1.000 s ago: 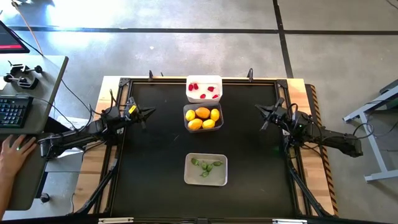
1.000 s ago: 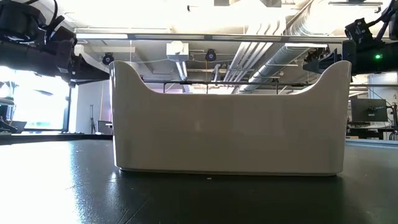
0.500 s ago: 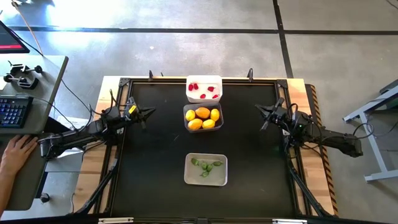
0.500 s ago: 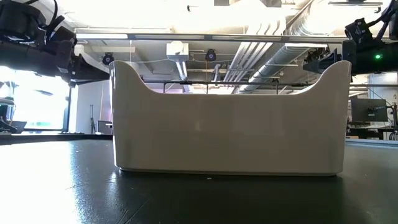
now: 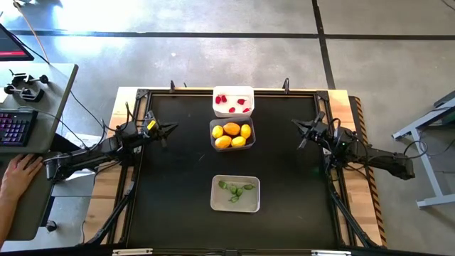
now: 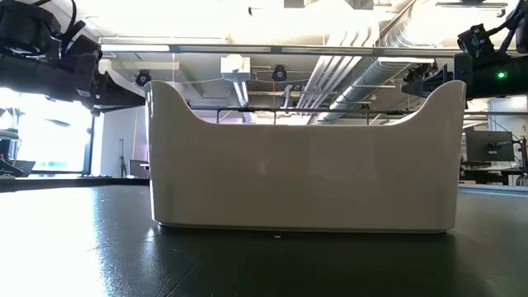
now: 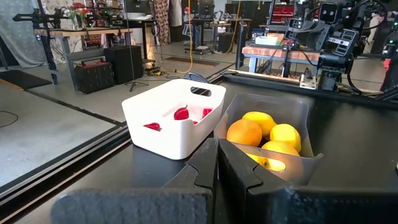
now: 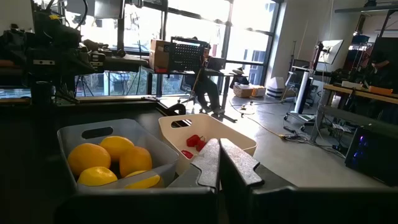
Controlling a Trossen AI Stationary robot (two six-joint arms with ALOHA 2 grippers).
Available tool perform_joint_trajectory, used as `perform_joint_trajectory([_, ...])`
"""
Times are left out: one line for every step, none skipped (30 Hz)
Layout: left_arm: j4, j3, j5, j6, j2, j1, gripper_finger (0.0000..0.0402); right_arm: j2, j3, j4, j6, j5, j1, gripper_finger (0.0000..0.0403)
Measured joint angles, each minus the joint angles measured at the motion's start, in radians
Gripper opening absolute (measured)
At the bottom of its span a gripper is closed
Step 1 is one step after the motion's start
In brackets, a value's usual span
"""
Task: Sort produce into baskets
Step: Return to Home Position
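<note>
Sorting looks finished, since all visible produce lies in baskets. The red pieces (image 5: 232,101) are in the far white basket (image 5: 233,89). The lemons (image 5: 232,134) fill the clear basket (image 5: 212,135) just nearer. The green pieces (image 5: 234,190) sit in the near grey basket (image 5: 249,205). The left hand (image 5: 169,130) and right hand (image 5: 301,134) hang empty, fingers together, over the left and right sides of the desk (image 5: 178,185).

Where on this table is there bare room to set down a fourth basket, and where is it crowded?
Bare: the wide table strips between the basket column and the left pincer and right pincer, plus the gap between the lemon basket and the grey basket. Crowded: the far middle, where the white basket sits close beside the lemon basket.
</note>
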Motion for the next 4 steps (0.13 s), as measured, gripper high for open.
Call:
perform_joint_trajectory([0.0,0.0,0.0,0.0,0.0,0.0,0.0,0.0,0.0,0.0,0.0,0.0,0.0,0.0])
perform_joint_trajectory([0.0,0.0,0.0,0.0,0.0,0.0,0.0,0.0,0.0,0.0,0.0,0.0,0.0,0.0])
perform_joint_trajectory([0.0,0.0,0.0,0.0,0.0,0.0,0.0,0.0,0.0,0.0,0.0,0.0,0.0,0.0])
perform_joint_trajectory([0.0,0.0,0.0,0.0,0.0,0.0,0.0,0.0,0.0,0.0,0.0,0.0,0.0,0.0])
